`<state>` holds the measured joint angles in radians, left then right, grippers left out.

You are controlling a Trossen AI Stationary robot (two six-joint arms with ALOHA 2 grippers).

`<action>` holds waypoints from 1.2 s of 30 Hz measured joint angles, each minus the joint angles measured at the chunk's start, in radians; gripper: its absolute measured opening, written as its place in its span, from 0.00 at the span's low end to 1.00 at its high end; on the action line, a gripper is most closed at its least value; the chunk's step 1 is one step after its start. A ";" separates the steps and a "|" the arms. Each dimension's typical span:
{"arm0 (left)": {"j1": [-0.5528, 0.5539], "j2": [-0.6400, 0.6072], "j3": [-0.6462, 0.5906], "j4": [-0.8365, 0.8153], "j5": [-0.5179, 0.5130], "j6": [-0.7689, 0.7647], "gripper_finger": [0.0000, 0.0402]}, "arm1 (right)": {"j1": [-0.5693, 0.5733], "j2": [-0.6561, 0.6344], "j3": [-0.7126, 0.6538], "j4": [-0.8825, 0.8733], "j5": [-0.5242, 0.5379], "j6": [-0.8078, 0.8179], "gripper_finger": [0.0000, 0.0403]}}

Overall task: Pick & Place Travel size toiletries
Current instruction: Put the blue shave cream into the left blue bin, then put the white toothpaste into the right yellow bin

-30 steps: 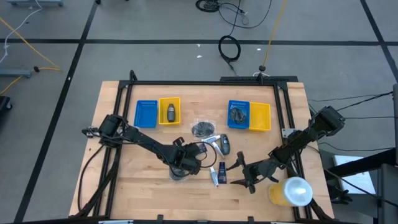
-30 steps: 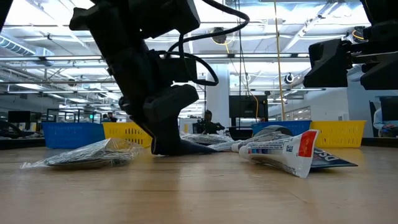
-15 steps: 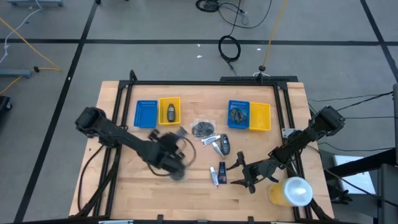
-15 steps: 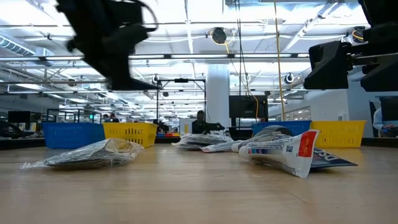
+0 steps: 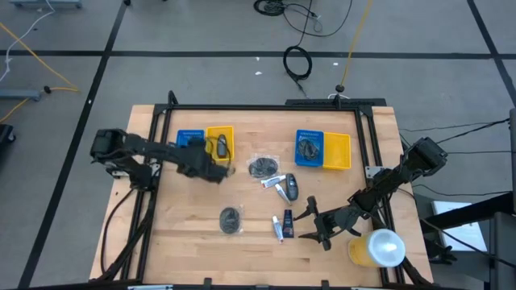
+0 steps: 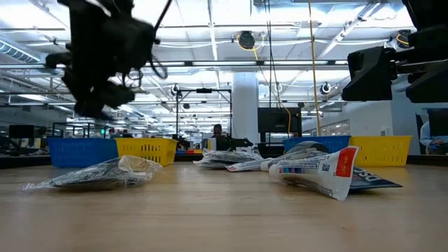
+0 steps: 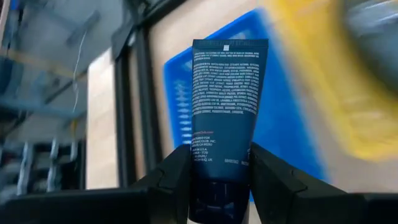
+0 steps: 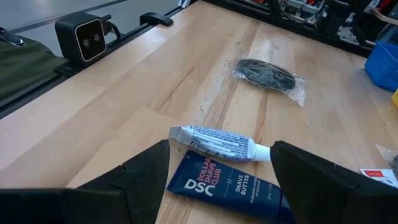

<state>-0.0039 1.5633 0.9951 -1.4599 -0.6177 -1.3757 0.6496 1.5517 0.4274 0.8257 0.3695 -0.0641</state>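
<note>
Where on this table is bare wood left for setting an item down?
Free: the near-left wood beside the wrapped disc, and the far strip between the left trays and right trays. Crowded: the middle, around the white tube and right gripper.

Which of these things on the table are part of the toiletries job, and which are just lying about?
Job:
- dark blue tube held in left end effector
- white tube
- blue shave butter tube
- wrapped disc

Lying about:
- yellow cylinder
- cable coil on floor
</note>
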 joint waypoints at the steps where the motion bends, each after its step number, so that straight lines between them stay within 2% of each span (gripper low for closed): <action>1: 0.036 -0.016 -0.025 0.017 0.009 0.019 0.32 | 0.000 0.000 0.000 0.000 0.000 0.000 0.67; 9: 0.287 -0.152 -0.194 0.388 0.125 0.342 0.32 | 0.000 0.000 0.000 0.000 0.000 0.001 0.67; 17: 0.448 -0.145 -0.208 0.460 0.174 0.428 0.32 | 0.000 0.000 0.000 0.000 0.000 0.006 0.67; 22: 0.492 -0.141 -0.208 0.550 0.268 0.517 0.35 | 0.000 0.000 0.000 -0.001 -0.001 0.026 0.67; 26: 0.500 -0.141 -0.208 0.573 0.280 0.527 0.39 | 0.000 0.000 0.000 -0.001 -0.001 0.026 0.67; 36: 0.496 -0.141 -0.208 0.571 0.340 0.559 0.59 | 0.000 0.000 0.000 -0.001 -0.001 0.026 0.67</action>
<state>0.4919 1.4220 0.7872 -0.8888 -0.2780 -0.8169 0.6497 1.5517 0.4274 0.8249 0.3683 -0.0380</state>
